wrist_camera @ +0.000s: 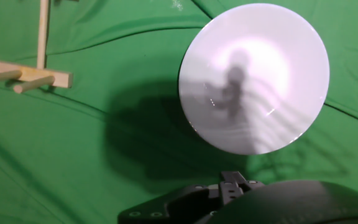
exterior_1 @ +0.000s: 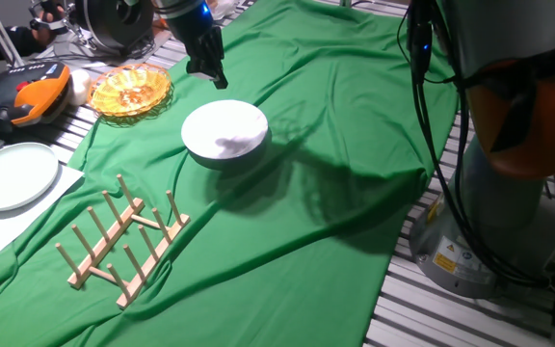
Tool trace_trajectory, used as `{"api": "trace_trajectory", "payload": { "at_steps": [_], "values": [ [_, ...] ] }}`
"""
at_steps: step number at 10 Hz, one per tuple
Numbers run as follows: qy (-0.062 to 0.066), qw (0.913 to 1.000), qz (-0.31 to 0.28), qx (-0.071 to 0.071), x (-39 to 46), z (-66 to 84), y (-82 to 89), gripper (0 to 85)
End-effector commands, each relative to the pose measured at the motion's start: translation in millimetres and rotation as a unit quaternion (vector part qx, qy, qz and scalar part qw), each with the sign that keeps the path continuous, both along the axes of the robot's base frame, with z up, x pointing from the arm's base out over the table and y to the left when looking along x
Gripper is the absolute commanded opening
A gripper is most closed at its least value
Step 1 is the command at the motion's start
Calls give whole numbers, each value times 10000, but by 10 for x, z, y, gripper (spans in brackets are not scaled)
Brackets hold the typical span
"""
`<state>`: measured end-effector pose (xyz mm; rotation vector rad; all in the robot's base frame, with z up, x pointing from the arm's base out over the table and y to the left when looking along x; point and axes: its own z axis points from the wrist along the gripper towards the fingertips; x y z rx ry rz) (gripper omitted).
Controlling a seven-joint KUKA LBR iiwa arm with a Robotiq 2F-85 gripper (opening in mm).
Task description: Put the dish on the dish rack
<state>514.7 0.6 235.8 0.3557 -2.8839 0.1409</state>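
Nearest the fixed camera, on the green cloth [exterior_1: 287, 183] that covers the bench, the small light-wood folding dish rack [exterior_1: 121, 238] with its rows of upright pegs stands at the near left; in the hand view only one end of it shows at the upper left, a rail and a few pegs. Beyond it, near the middle of the cloth, lies the plain white round glossy dish [exterior_1: 224, 132], thick-rimmed and flat on the cloth, well apart from the rack; the hand view shows its smooth pale face crossed by a dark shadow and a few faint curved glints. Left of the rack, off the green cloth on a white sheet, lies a paler flat-rimmed white plate [exterior_1: 12, 176]. Farther back and left sits an orange-yellow ribbed glass dish [exterior_1: 130, 91], and at the far left edge an orange and black handheld controller [exterior_1: 29, 98]. The dark two-finger gripper [exterior_1: 207, 67] hangs above the cloth just beyond the far-left rim of the dish, not touching it and holding nothing; whether the jaws are spread or closed cannot be told from either view. At the right stands the grey robot base [exterior_1: 499, 164], with a yellow warning label low on it whose writing is too small to read.
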Motion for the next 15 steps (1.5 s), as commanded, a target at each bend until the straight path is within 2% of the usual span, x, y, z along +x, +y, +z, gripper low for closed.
{"api": "trace_trajectory", "payload": {
  "at_steps": [1,2,3,4,5,6,8,9,11,12,14,15],
  "values": [
    [0,10000,-6,6,-1,0,0,0],
    [-15,10000,-65,1,-1,0,0,0],
    [-237,9996,-122,55,-1,0,0,0],
    [-430,9986,-169,262,-1,0,0,0],
    [-381,9989,-135,253,-1,0,0,0],
    [-321,9992,-206,146,-1,0,0,0],
    [-360,9985,-392,-128,-1,0,0,0],
    [-535,9966,-513,-362,-1,0,0,0],
    [-918,9922,-686,-487,-1,0,0,0],
    [-975,9911,-753,-500,-1,0,0,0],
    [-871,9926,-782,-334,-1,0,0,0],
    [-769,9930,-827,-341,-1,0,0,0]
  ]
}}
